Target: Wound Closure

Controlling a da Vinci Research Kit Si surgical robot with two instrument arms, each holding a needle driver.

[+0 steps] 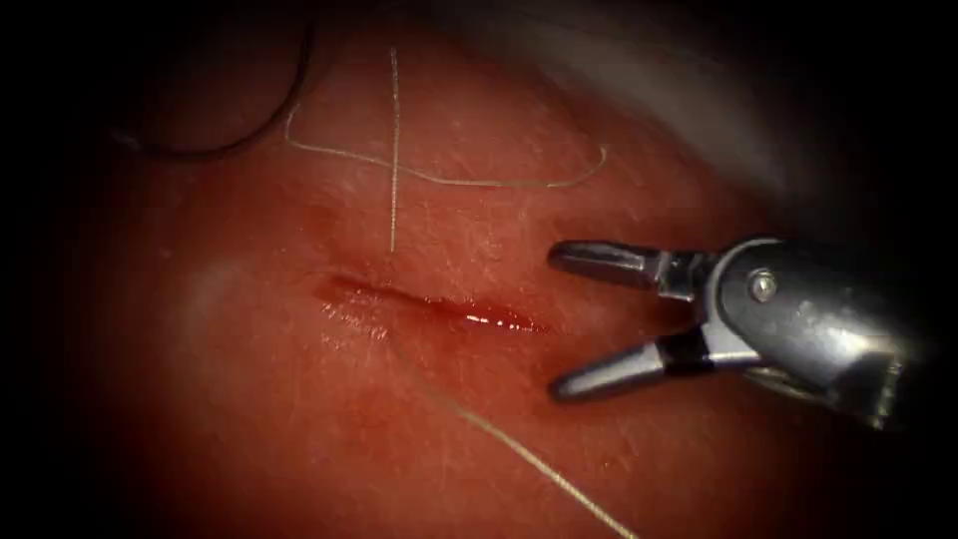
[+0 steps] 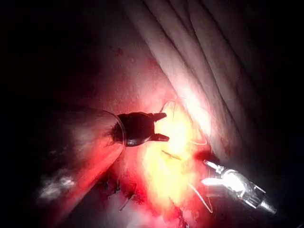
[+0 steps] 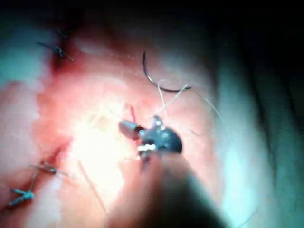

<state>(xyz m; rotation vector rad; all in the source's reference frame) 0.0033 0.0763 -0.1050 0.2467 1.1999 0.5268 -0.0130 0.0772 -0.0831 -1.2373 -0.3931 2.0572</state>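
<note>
A pale, folded drape (image 2: 190, 61) with long parallel creases lies along the far right of the scene, catching a strong glare where the light falls. In the endoscope view the same grey cloth (image 1: 639, 70) fades into deep shadow, and darkness rings the lit centre.

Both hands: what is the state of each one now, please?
Left hand: open, holds nothing.
Right hand: open, holds nothing, right of the cut.
Needle: lies free on the tissue.
</note>
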